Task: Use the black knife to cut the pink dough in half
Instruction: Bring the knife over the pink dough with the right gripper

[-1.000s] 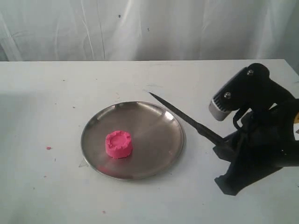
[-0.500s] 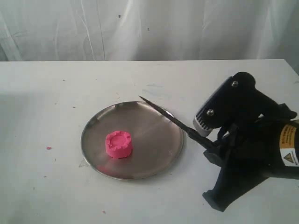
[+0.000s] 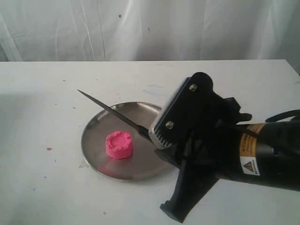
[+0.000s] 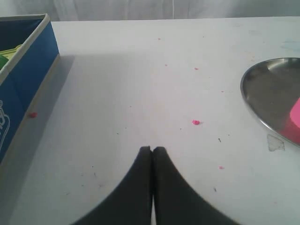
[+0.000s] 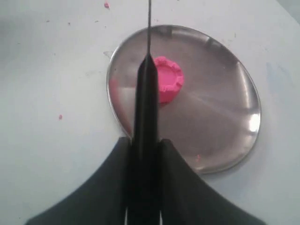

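My right arm (image 3: 276, 166) is wearing matte black casing throughout. Its wrist camera block (image 3: 180, 112) is showing two round screws (image 3: 193, 87) on one side and a pale ribbed end face. Just behind that block a yellow-and-white label (image 3: 248, 152) is displaying a black warning triangle, and beyond the label a black cable (image 3: 283, 114) is arching. My left gripper (image 4: 152, 150) and right gripper (image 5: 144, 139) are presenting plain black, tapering fingers.

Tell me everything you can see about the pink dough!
The pink dough is one small round puck, bright pink, soft-looking, with a dimpled top and bumpy rim. It is whole, uncut, sitting flat on the steel plate. The black knife hangs above and seems not to touch it.
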`<act>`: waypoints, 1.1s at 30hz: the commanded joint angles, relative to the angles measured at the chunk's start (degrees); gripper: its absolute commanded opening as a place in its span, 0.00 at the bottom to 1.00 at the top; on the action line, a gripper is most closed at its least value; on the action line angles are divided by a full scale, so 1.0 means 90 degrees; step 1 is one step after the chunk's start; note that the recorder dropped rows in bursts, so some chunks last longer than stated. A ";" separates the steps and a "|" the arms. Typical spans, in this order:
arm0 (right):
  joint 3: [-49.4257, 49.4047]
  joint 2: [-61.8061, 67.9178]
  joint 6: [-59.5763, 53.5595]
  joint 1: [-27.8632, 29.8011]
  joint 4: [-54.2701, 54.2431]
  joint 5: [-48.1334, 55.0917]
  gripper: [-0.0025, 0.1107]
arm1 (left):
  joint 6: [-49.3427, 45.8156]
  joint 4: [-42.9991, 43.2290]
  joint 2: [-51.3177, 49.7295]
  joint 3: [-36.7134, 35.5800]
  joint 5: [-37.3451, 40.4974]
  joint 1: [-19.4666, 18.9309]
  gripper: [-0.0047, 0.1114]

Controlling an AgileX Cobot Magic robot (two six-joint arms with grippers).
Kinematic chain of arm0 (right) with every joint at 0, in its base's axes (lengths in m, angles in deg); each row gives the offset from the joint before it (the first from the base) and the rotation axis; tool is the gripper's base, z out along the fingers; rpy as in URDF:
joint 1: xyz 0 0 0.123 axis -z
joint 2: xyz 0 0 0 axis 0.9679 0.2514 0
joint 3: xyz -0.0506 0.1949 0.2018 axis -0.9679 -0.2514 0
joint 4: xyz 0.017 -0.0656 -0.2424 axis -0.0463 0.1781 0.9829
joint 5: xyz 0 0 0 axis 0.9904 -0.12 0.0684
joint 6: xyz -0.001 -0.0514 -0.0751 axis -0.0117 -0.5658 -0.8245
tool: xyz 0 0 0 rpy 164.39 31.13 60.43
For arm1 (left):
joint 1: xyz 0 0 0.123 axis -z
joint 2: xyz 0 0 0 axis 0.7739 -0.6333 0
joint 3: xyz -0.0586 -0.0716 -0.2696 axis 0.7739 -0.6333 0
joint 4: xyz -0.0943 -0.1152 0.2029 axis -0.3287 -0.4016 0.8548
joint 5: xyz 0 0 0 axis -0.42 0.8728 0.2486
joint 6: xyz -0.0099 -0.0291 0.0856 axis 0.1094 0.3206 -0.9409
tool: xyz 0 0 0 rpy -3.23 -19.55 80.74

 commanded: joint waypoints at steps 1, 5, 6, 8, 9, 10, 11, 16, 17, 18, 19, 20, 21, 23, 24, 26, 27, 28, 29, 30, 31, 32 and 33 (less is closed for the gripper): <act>0.0333 0.0372 -0.0098 -0.0098 -0.0013 -0.0252 0.02 | 0.0006 -0.0042 0.0030 -0.0024 -0.0010 0.0025 0.04; 0.0628 0.0666 -0.0415 -0.0098 -0.0013 -0.0217 0.02 | 0.0006 -0.0042 0.0030 -0.0024 -0.0010 0.0025 0.04; 0.0683 0.0737 -0.0539 -0.0098 -0.0013 -0.0217 0.02 | 0.0006 -0.0042 0.0030 -0.0024 -0.0010 0.0025 0.04; 0.0795 0.0856 -0.0632 -0.0098 -0.0013 -0.0217 0.02 | 0.0006 -0.0042 0.0030 -0.0024 -0.0010 0.0025 0.04; 0.0853 0.0912 -0.0669 -0.0098 -0.0013 -0.0217 0.02 | 0.0006 -0.0042 0.0030 -0.0024 -0.0010 0.0025 0.04; 0.0923 0.0985 -0.0698 -0.0098 -0.0013 -0.0217 0.02 | 0.0006 -0.0042 0.0030 -0.0024 -0.0010 0.0025 0.04; 0.0984 0.1049 -0.0698 -0.0098 -0.0013 -0.0217 0.02 | 0.0006 -0.0042 0.0030 -0.0024 -0.0010 0.0025 0.04; 0.1319 0.1300 -0.0774 -0.0098 -0.0013 -0.0217 0.02 | 0.0006 -0.0042 0.0030 -0.0024 -0.0010 0.0025 0.04; 0.1359 0.1336 -0.0808 -0.0098 -0.0013 -0.0217 0.02 | 0.0006 -0.0042 0.0030 -0.0024 -0.0010 0.0025 0.04; 0.1383 0.1347 -0.0864 -0.0098 -0.0013 -0.0217 0.02 | 0.0006 -0.0042 0.0030 -0.0024 -0.0010 0.0025 0.04; 0.1407 0.1377 -0.0916 -0.0098 -0.0013 -0.0200 0.02 | 0.0006 -0.0042 0.0030 -0.0024 -0.0010 0.0025 0.04; 0.1411 0.1395 -0.0944 -0.0098 -0.0013 -0.0200 0.02 | 0.0006 -0.0042 0.0030 -0.0024 -0.0010 0.0025 0.04; 0.1416 0.1413 -0.1063 -0.0098 -0.0013 -0.0200 0.02 | 0.0006 -0.0042 0.0030 -0.0024 -0.0010 0.0025 0.04; 0.1427 0.1470 -0.1102 -0.0098 -0.0013 -0.0212 0.02 | 0.0006 -0.0042 0.0030 -0.0024 -0.0010 0.0025 0.04; 0.1427 0.1484 -0.1133 -0.0098 -0.0013 -0.0212 0.02 | 0.0006 -0.0042 0.0030 -0.0024 -0.0010 0.0025 0.04; 0.1441 0.1529 -0.1258 -0.0098 -0.0013 -0.0212 0.02 | 0.0006 -0.0042 0.0030 -0.0024 -0.0010 0.0025 0.04; 0.1471 0.1553 -0.1323 -0.0098 -0.0027 -0.0180 0.02 | 0.0006 -0.0042 0.0030 -0.0024 -0.0010 0.0025 0.04; 0.1500 0.1567 -0.1382 -0.0098 -0.0028 -0.0169 0.02 | 0.0006 -0.0042 0.0030 -0.0024 -0.0010 0.0025 0.04; 0.1537 0.1594 -0.1413 -0.0098 -0.0028 -0.0169 0.02 | 0.0006 -0.0042 0.0030 -0.0024 -0.0010 0.0025 0.04; 0.1584 0.1607 -0.1448 -0.0098 -0.0028 -0.0169 0.02 | 0.0006 -0.0042 0.0030 -0.0024 -0.0010 0.0025 0.04; 0.1624 0.1646 -0.1549 -0.0098 -0.0028 -0.0154 0.02 | 0.0006 -0.0042 0.0030 -0.0024 -0.0010 0.0025 0.04; 0.1667 0.1678 -0.1725 -0.0098 -0.0040 -0.0089 0.02 | 0.0006 -0.0042 0.0030 -0.0024 -0.0010 0.0025 0.04; 0.1723 0.1718 -0.1910 -0.0098 -0.0054 0.0018 0.02 | 0.0006 -0.0042 0.0030 -0.0024 -0.0010 0.0025 0.04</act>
